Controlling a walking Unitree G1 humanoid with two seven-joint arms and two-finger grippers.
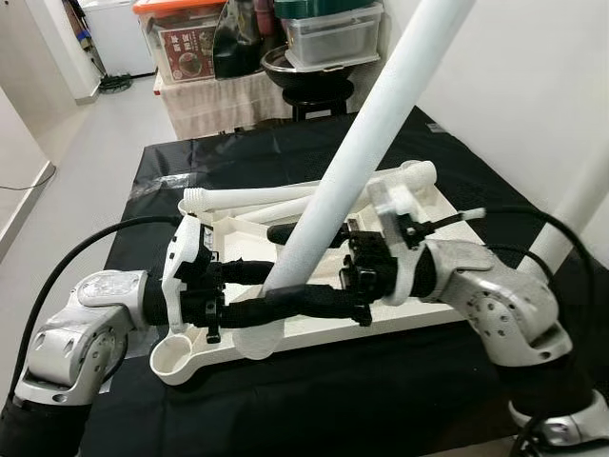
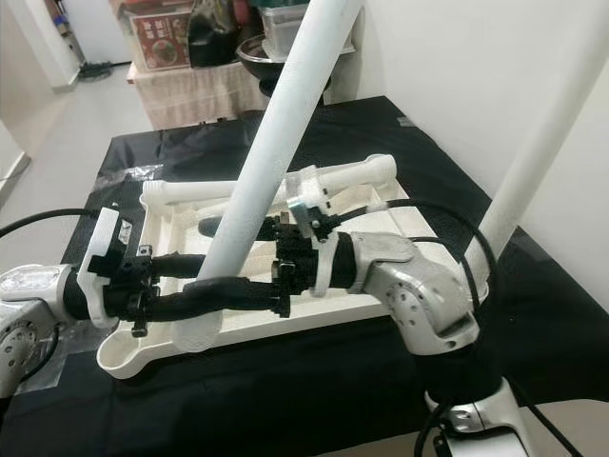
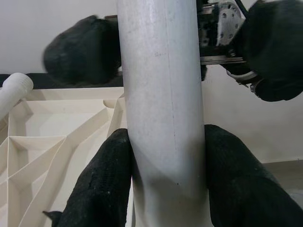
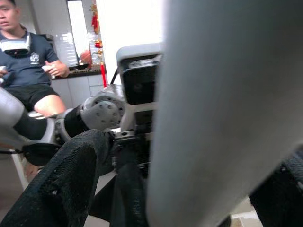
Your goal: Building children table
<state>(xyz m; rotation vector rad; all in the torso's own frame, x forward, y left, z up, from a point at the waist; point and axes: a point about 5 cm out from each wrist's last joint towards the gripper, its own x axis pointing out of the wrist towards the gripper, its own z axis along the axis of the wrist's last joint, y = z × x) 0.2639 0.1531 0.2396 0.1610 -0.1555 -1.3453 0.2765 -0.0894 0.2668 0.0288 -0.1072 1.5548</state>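
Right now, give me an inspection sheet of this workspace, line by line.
Surface: black cloth over the table.
Job's things: white tabletop lying underside up; upright leg standing on it; spare legs lying in it.
Clutter: clear plastic on the cloth at left.
Grippers: left gripper shut on upright leg; right gripper open around it.
Cables: black cables loop off both wrists.
Surroundings: storage boxes behind; seated person.

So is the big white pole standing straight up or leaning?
Leaning. The white pole slants up over the tabletop, the left tool gripping its lower end, the right open around it.
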